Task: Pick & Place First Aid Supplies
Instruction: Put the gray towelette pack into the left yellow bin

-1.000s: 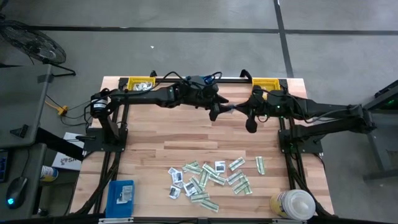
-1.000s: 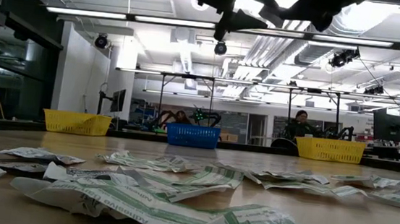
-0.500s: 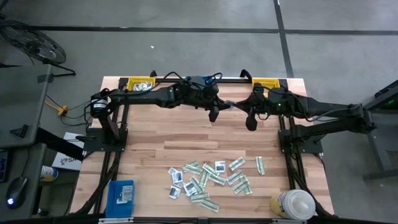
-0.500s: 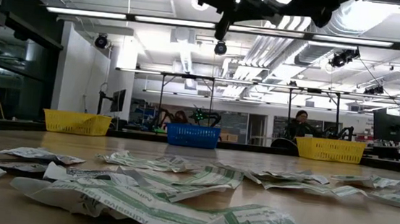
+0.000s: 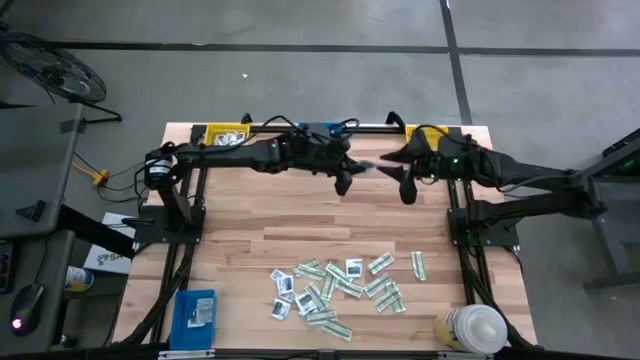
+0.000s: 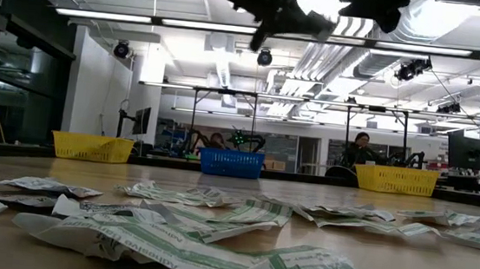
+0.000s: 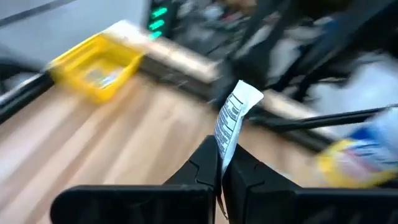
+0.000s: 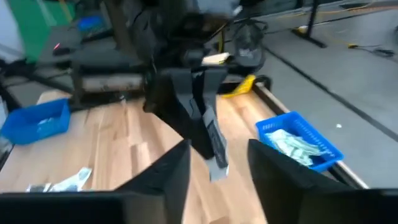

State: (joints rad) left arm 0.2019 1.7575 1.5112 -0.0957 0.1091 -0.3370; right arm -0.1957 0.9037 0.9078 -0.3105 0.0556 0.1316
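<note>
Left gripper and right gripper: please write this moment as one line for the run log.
left gripper: shut on packet | right gripper: open, facing it | stage: above table | pile: untouched

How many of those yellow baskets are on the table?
2. One yellow basket sits at the back corner on the left arm's side, the other on the right arm's side.

You have 2 yellow bins [image 5: 228, 134], 2 blue bins [image 5: 195, 316], 1 white-capped bottle [image 5: 473, 328], and roughly 20 packets [image 5: 338, 285] (overlaps blur the count).
</note>
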